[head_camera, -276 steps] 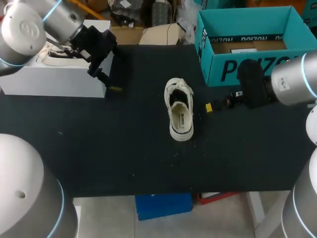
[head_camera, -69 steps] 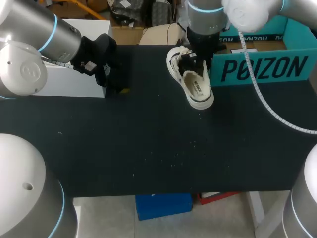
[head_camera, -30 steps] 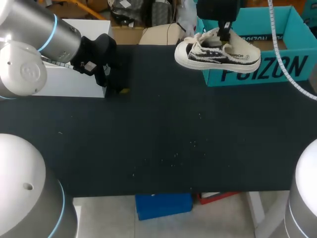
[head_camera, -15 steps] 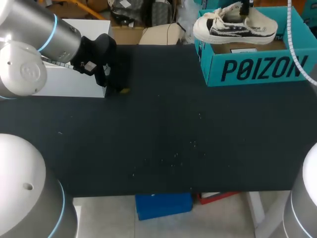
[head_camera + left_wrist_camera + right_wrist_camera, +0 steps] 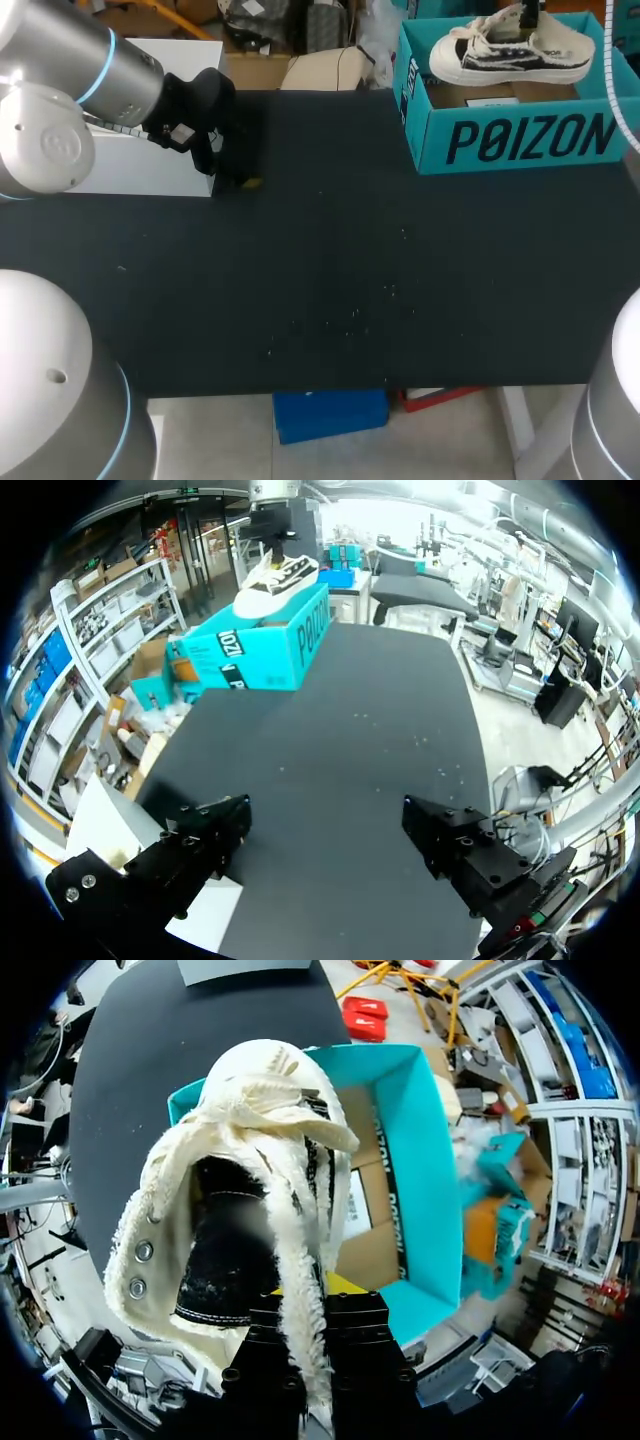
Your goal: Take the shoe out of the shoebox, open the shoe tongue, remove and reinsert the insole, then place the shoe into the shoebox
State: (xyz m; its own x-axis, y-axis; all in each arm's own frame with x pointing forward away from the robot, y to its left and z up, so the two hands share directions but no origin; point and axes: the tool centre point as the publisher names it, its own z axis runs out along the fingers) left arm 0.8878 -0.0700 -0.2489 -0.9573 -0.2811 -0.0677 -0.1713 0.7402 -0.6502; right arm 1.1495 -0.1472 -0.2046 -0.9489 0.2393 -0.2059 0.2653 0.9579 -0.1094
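Hanging just above the open teal shoebox (image 5: 520, 140), the shoe (image 5: 510, 50) is pinched by its collar in your right tool (image 5: 310, 1295), while your left tool (image 5: 320, 850) hovers over the table (image 5: 320, 280) with fingers spread wide.

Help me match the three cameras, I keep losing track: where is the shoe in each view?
Head view: the shoe hangs side-on over the teal shoebox at the table's far right.
Left wrist view: far ahead of the left gripper, small, above the same box.
Right wrist view: close up, held at its collar by the right gripper, the box beyond it.
Shared landmark: the teal shoebox.
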